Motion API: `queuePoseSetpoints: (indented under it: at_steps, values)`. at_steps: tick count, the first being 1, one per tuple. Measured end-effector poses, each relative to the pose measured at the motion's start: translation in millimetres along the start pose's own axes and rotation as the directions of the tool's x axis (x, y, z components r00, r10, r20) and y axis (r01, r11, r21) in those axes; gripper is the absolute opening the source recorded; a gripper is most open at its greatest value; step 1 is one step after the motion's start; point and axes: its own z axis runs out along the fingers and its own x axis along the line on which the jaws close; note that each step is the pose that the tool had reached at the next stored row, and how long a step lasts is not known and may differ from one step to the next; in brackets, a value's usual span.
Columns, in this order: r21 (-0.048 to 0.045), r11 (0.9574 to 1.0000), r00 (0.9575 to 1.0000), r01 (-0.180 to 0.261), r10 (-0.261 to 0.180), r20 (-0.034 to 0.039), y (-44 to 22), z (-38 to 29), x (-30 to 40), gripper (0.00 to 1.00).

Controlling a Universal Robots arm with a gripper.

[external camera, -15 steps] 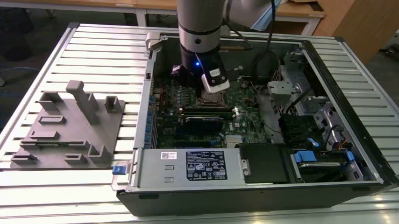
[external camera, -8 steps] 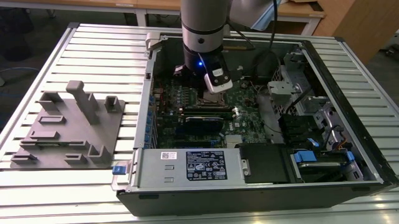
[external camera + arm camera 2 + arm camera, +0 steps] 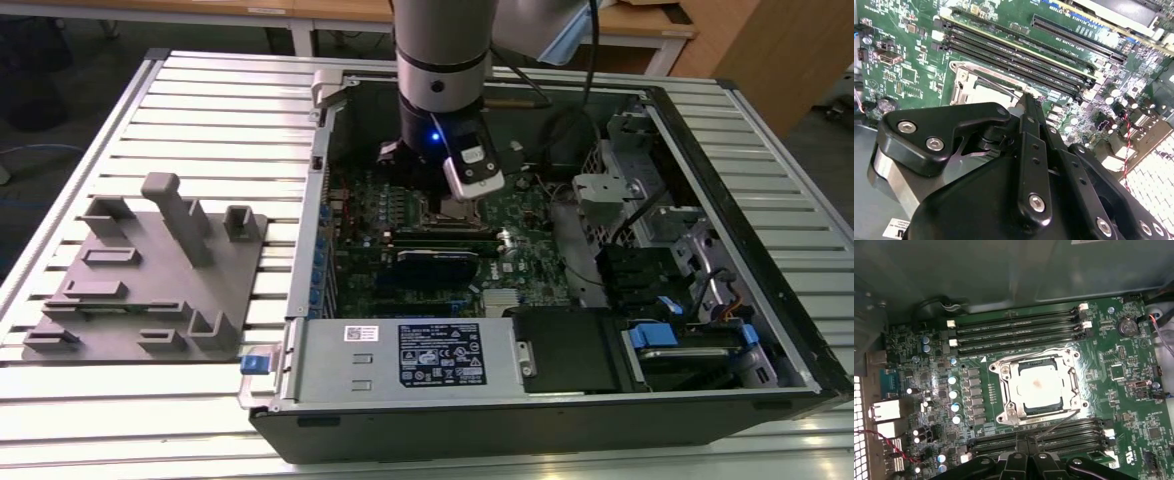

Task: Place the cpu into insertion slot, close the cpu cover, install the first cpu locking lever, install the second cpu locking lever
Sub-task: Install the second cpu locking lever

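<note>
Pincer point(image 3: 1026, 452) tips pinched together by thin lever point(image 3: 1061, 421) at socket point(image 3: 1040, 389), cover point(image 3: 1040, 371) down over chip point(image 3: 1041, 387); I'd worry lever slips, springs back.

— Is anything crowding the insertion slot point(image 3: 1038, 388)?
— The memory slots point(image 3: 1016, 332) are running along two opposite sides of it, just beside its rim; the cpu cover point(image 3: 1040, 388) is lying flat over it; a thin lever point(image 3: 1061, 420) is slanting across one corner.
— And above?
— The gripper point(image 3: 461, 205) is hanging right over it inside the computer case point(image 3: 747, 200); case walls and cables point(image 3: 567, 130) are hemming it in; the slatted table point(image 3: 200, 100) outside is lying open beside the grey fixture point(image 3: 154, 270).
</note>
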Motion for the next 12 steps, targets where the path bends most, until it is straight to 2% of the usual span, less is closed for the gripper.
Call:
queuePoseSetpoints:
  at_steps: [12]
  values:
    - [0.0027, 1.0, 1.0, -0.007, 0.007, 0.0011, -1.3, 9.9, 0.7, 0.11]
